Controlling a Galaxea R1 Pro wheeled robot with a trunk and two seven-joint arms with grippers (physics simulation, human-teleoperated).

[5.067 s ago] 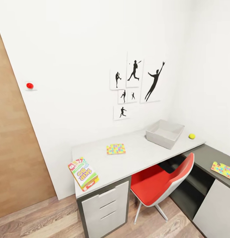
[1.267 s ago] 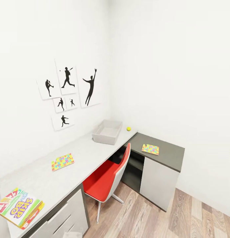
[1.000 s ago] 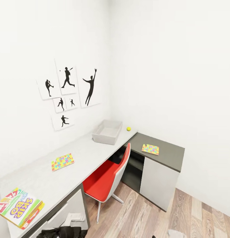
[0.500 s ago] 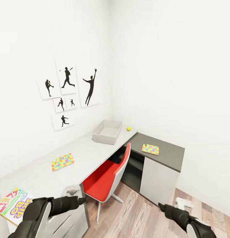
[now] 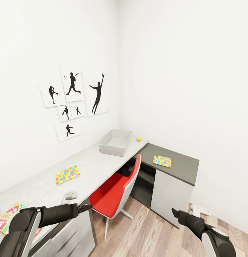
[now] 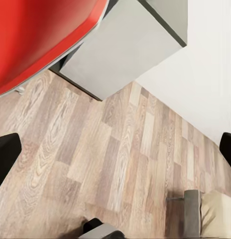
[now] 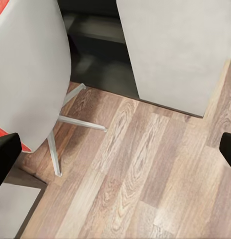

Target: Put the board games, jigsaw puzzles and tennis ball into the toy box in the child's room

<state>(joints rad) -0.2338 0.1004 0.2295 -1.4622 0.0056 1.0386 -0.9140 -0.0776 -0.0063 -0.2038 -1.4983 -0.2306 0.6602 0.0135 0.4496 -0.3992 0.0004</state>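
Both my grippers hung empty, fingers apart, over bare wood-plank floor beside the pale table.

My left gripper sat by the table's front edge, my right gripper near the dark cabinet. The smooth grey toy box stood at the table's far end, the small tennis ball just beside it.
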